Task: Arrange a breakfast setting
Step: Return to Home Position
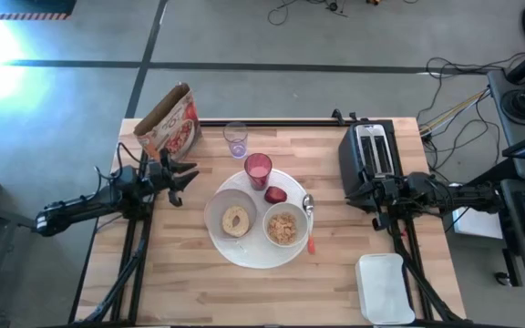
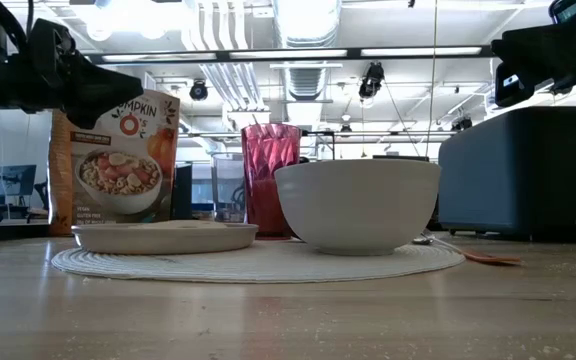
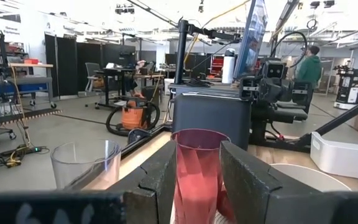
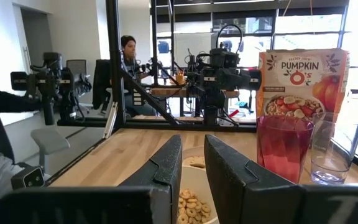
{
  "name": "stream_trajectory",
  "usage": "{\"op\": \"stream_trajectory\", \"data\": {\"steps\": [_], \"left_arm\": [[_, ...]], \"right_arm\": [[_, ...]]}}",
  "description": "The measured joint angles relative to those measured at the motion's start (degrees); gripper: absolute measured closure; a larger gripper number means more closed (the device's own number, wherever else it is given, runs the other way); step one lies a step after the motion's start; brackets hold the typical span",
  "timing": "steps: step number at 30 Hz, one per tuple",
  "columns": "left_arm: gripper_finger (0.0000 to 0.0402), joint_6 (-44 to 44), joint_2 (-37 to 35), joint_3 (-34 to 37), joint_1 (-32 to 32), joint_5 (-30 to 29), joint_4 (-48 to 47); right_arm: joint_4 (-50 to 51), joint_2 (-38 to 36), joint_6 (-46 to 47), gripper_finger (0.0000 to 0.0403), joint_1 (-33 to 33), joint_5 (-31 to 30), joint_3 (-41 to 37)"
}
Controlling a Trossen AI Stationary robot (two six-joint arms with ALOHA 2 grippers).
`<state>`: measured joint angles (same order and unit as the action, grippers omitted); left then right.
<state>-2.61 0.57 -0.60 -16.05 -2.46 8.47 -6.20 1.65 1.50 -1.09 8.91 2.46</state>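
High view has the whole spread sitting on the round white mat [image 1: 244, 258] mid-table: bagel [image 1: 236, 220] in one small bowl [image 1: 217, 211], cereal [image 1: 283, 228] in the other bowl [image 1: 283, 241] beside it, red apple [image 1: 275, 194] and pink tumbler [image 1: 258, 169] behind them, and the orange-handled spoon [image 1: 309, 228] on the mat's right edge. Looks done to me, so what's left is parking the arms.

For a clean retreat I'd pull each arm straight back toward its own side and keep the hands up off the table, no sweeping across the mat. The left hand [image 1: 186, 182] is just off the mat's left side with the cereal box [image 1: 167, 123] and a clear glass [image 1: 236, 138] close by, so that one needs care. Its fingers are spread apart, nothing held; the tumbler shows through the gap in the left wrist view. The right hand [image 1: 374, 199] is right beside the black toaster [image 1: 370, 155], pointing in at the mat, fingers parted a little and empty. Both forearms lie roughly level, reaching in from the table's sides.
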Motion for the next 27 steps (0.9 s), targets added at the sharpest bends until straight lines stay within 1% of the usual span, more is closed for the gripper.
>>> {"op": "stream_trajectory", "data": {"steps": [27], "left_arm": [[0.0295, -0.04, 0.58, -0.55, 0.0, 0.0, 0.06]], "right_arm": [[-0.02, 0.0, 0.0, 0.0344, 0.01, 0.02, 0.0]]}}
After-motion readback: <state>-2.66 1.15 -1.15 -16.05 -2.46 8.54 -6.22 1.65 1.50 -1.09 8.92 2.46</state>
